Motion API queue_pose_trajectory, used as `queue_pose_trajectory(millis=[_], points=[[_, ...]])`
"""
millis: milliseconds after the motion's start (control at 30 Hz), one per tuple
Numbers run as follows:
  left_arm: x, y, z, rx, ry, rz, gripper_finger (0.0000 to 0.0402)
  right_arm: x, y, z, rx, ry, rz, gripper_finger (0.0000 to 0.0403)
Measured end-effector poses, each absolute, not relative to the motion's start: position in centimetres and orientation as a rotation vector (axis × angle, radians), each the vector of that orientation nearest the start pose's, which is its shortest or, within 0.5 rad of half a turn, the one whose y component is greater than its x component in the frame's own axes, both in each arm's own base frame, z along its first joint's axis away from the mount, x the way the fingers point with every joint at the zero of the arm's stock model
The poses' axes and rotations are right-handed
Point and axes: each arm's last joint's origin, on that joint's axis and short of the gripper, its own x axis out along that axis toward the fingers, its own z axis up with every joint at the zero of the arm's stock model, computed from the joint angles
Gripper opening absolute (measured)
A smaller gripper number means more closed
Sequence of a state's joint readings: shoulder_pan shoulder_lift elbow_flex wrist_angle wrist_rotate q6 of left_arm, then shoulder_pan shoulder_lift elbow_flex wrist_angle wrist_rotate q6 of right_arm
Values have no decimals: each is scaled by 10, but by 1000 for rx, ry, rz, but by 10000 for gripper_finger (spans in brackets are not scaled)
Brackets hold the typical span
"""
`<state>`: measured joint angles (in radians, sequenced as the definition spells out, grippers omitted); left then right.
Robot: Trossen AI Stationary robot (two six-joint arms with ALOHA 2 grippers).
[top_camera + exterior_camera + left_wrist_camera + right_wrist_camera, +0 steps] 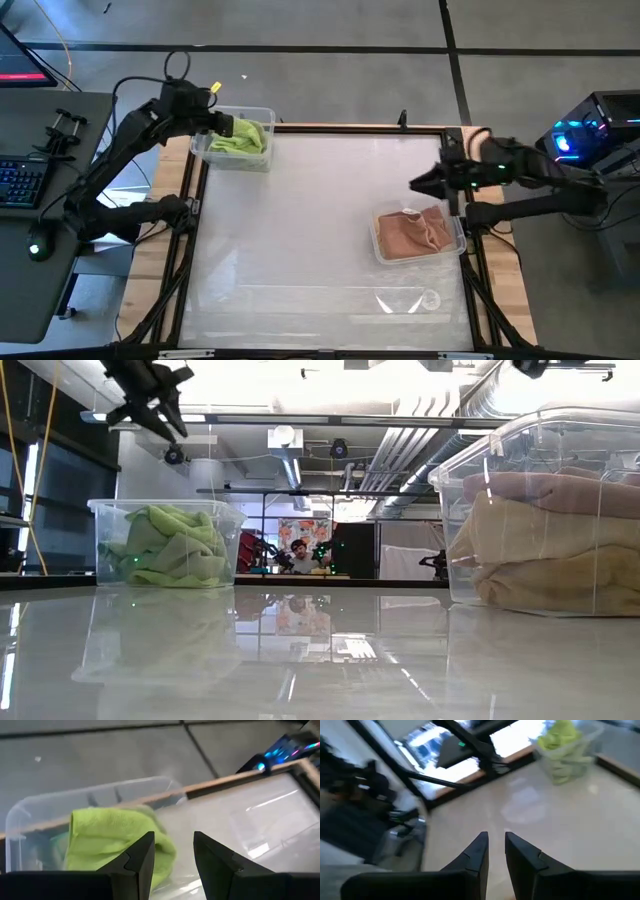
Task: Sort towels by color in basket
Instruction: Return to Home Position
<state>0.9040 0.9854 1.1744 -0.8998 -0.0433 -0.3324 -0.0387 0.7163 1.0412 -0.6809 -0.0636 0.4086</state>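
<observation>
A clear bin at the table's far left corner holds crumpled lime and pale green towels. My left gripper hovers partly open just above this bin, over the green pile. A second clear bin at the right edge holds peach-orange and salmon pink towels. My right gripper hangs over the table on the far side of that bin, its fingers a narrow gap apart and holding nothing.
The glossy white tabletop stretches between the two bins, inside a black frame. A desk with a keyboard and mouse stands to the left, and a computer with blue lights to the right. A person shows far behind the table.
</observation>
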Motion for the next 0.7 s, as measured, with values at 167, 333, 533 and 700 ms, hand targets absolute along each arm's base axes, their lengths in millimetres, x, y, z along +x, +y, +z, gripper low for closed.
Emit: queue_pose_trajectory(millis=[167, 333, 533, 700], points=[[106, 128, 373, -565, 463, 1006, 122, 89, 0, 354, 524, 232, 37, 59], [109, 128, 373, -559, 465, 1000, 122, 63, 1, 317, 603, 139, 37, 59], [114, 135, 369, -560, 495, 1014, 122, 43, 1, 280, 651, 188, -7, 59], [118, 140, 365, -524, 540, 1002, 122, 51, 0, 272, 456, 34, 8, 59]])
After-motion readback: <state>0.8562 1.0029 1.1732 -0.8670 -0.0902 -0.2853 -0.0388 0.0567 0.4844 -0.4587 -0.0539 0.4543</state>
